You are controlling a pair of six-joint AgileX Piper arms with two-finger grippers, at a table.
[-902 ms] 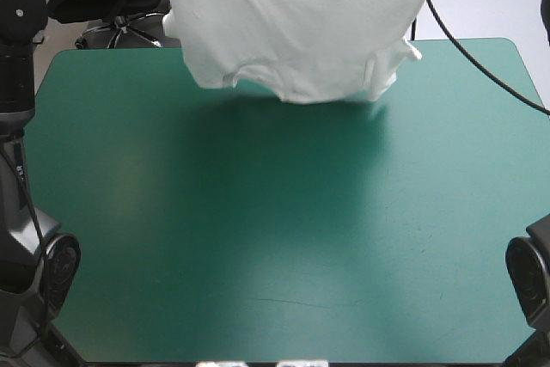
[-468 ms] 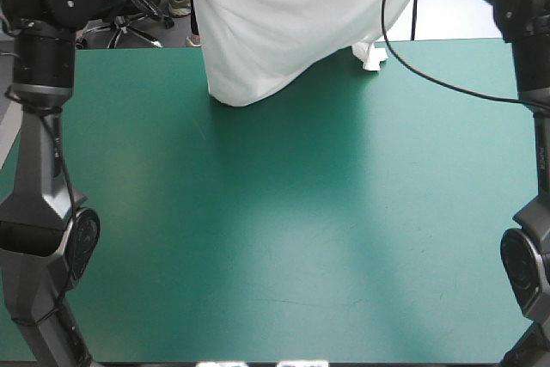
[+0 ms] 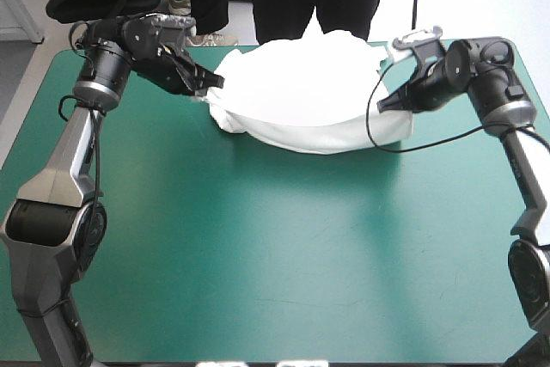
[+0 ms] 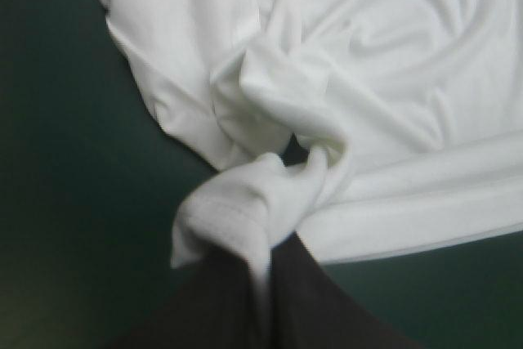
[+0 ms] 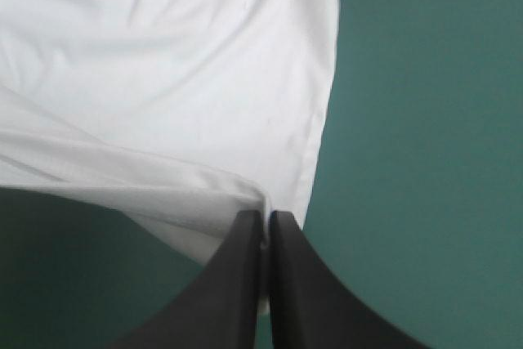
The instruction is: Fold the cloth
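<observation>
Your left gripper (image 3: 209, 83) is clamped on a bunched corner of the T-shirt (image 3: 301, 75). The T-shirt lies toward the far edge of the table (image 3: 258, 238), its near hem slung between both grippers. Your right gripper (image 3: 388, 102) pinches the opposite corner, fingers nearly together.

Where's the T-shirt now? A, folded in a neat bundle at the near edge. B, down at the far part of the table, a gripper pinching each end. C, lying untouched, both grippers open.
B: the T-shirt sags across the far part of the table, left gripper and right gripper each shut on an end.
</observation>
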